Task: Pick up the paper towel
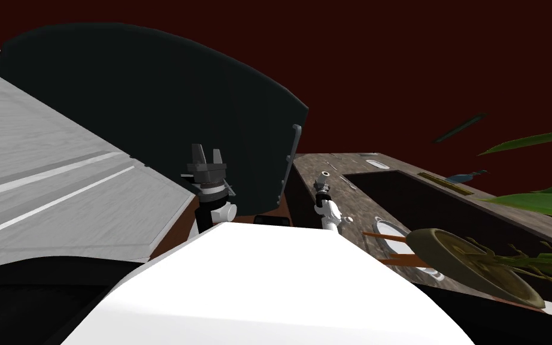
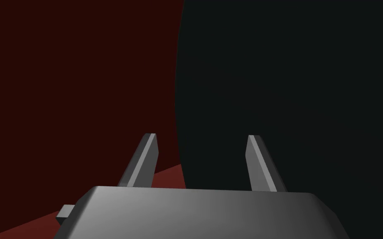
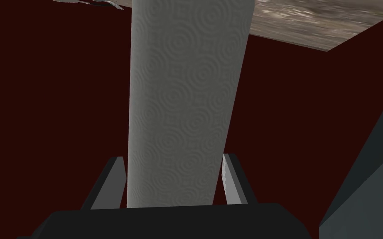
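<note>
Stone counter, sink, leafy plant

A mottled grey-brown countertop is seen right of centre in the head view, with a dark rectangular recess sunk into it. Toward the lower right, a white round dish is set on it, just beside an olive plant pot.

Kitchen: mottled countertop with sunken sink

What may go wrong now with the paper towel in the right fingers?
1. The right gripper holds the paper towel only near one end; the long roll may tilt or slip out.
2. The dark panel stands close beside it; a wide swing may knock the roll.
</note>
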